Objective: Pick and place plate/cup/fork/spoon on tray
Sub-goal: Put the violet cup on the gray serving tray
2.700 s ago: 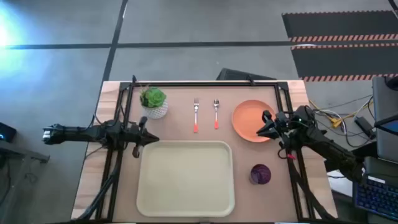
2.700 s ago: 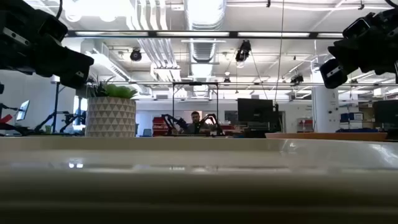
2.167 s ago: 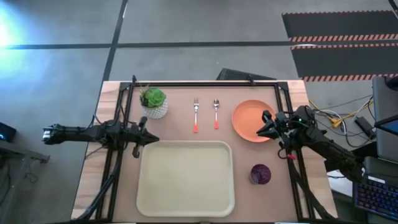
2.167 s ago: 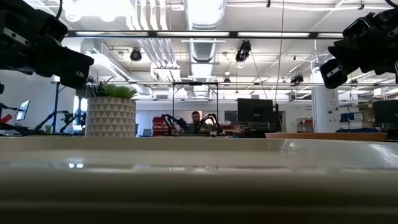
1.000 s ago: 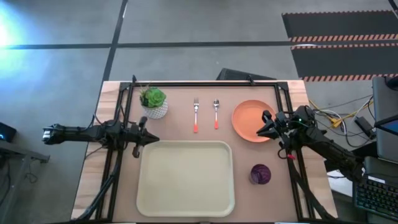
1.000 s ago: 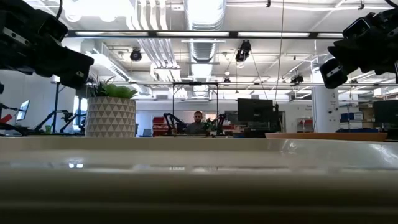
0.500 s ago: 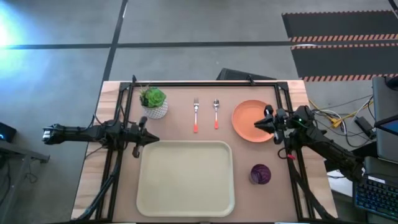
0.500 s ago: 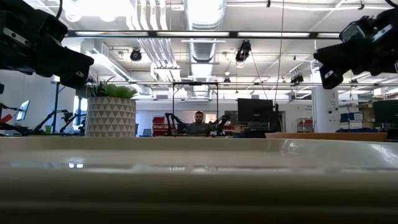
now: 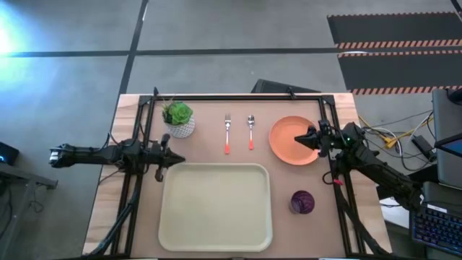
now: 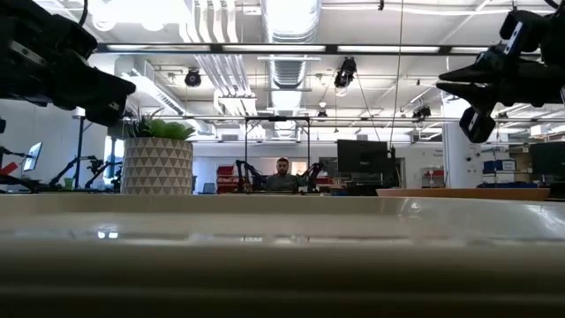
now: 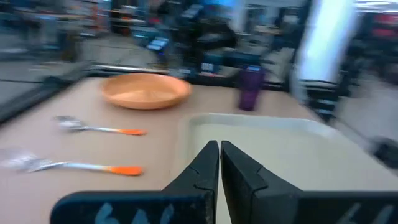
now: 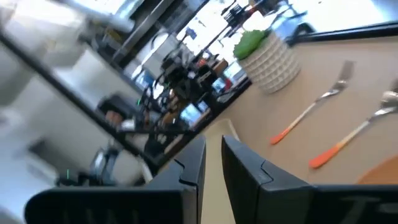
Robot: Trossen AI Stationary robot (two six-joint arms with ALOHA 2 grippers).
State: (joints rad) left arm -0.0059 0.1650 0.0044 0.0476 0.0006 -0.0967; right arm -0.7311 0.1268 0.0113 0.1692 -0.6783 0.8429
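The orange plate (image 9: 283,141) lies flat at the table's far right. The purple cup (image 9: 302,202) stands nearer, right of the cream tray (image 9: 215,209). The fork (image 9: 227,133) and spoon (image 9: 250,132) lie side by side behind the tray, with their handles toward it. My right gripper (image 9: 299,139) hovers over the plate's right part and touches nothing. Its fingers are a narrow gap apart in the right wrist view (image 12: 213,140). My left gripper (image 9: 177,160) is shut and empty at the tray's far left corner, fingers together in the left wrist view (image 11: 219,146).
A white pot with a green plant (image 9: 178,118) stands at the far left, behind my left gripper. A black frame (image 9: 238,96) runs along the table's far edge and down both sides. People sit at desks in the room beyond (image 10: 282,175).
My right gripper has turned about its own axis and shifted a little toward the plate's middle, staying above it. My left arm and all the tableware have kept still.
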